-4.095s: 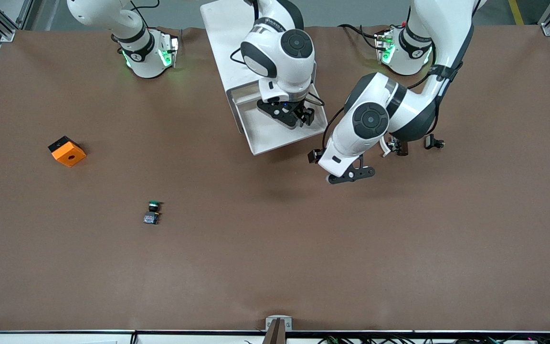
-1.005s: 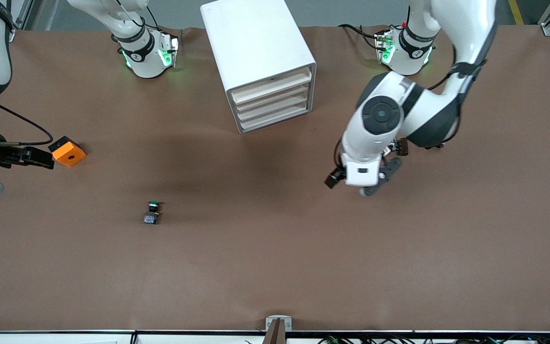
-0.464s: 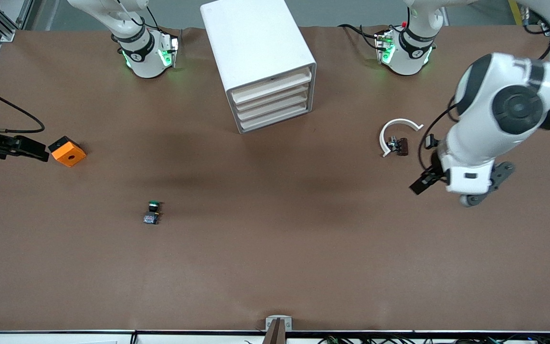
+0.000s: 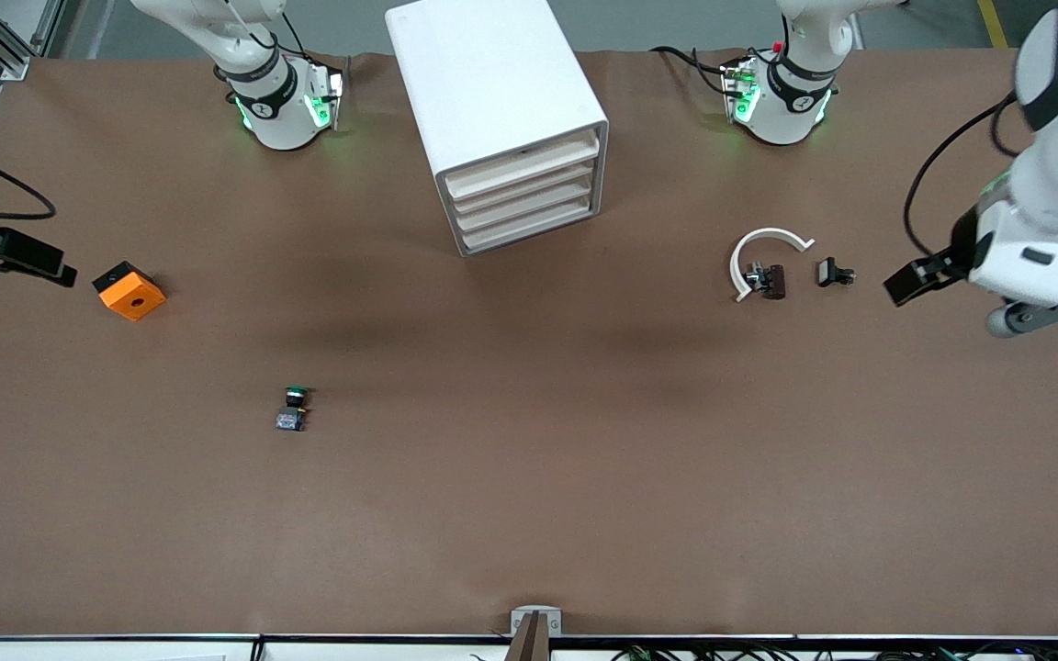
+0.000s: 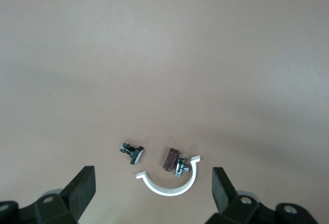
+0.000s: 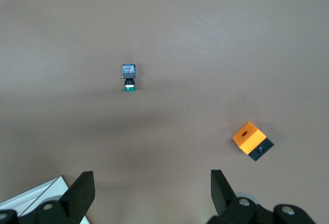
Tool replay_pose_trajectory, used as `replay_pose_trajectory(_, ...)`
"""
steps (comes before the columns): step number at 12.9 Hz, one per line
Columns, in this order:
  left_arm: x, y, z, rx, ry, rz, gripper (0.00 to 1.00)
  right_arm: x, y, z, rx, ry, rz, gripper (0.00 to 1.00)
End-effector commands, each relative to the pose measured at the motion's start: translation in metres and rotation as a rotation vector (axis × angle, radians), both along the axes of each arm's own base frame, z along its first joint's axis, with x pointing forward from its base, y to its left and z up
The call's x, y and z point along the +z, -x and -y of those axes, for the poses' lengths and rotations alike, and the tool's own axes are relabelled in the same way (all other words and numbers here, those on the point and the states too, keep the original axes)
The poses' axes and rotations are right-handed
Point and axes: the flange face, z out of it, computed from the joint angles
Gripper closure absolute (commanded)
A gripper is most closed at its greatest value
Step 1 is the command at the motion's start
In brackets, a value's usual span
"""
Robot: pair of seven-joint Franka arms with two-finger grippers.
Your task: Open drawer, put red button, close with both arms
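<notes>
The white cabinet [image 4: 492, 83] stands between the arm bases, and a corner of it shows in the right wrist view [image 6: 31, 197]. All of its drawers [image 4: 523, 197] are shut. The red button is hidden. My left gripper [image 4: 1043, 308] is open and empty, high over the left arm's end of the table; its wrist view shows it wide open [image 5: 153, 182]. My right gripper [image 6: 149, 193] is open and empty, high over the right arm's end. In the front view only a black part of its wrist [image 4: 5, 252] shows at the edge.
A green-capped button [image 4: 293, 408] [image 6: 129, 75] lies nearer the front camera than the cabinet. An orange box [image 4: 129, 291] [image 6: 252, 137] sits toward the right arm's end. A white half ring [image 4: 763, 252] [image 5: 167, 187], a brown part [image 4: 772, 280] [image 5: 170, 159] and a black part [image 4: 834, 273] [image 5: 132, 151] lie toward the left arm's end.
The drawer was open with my right gripper over it; it is now shut. Both arms have swung away from the cabinet to their own ends of the table.
</notes>
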Motion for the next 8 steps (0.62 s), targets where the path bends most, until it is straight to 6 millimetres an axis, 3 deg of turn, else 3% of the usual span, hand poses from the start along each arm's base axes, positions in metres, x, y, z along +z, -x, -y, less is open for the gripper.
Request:
replay_pose_trajectory(1,0.023,0.025,-0.033,-0.149,0.07,-0.026,0.0,0.001,0.03,-0.001,-0.013,-0.022,0.01,0.0)
replay_pose_trajectory(4,0.039,0.051,-0.04,-0.169,0.092,-0.018,0.0,-0.002,0.057,-0.006,-0.019,-0.013,0.064,0.0)
replay_pose_trajectory(8,0.05,0.073,-0.029,-0.185,0.086,-0.002,0.0,0.017,0.071,-0.023,0.012,-0.005,0.085,0.0)
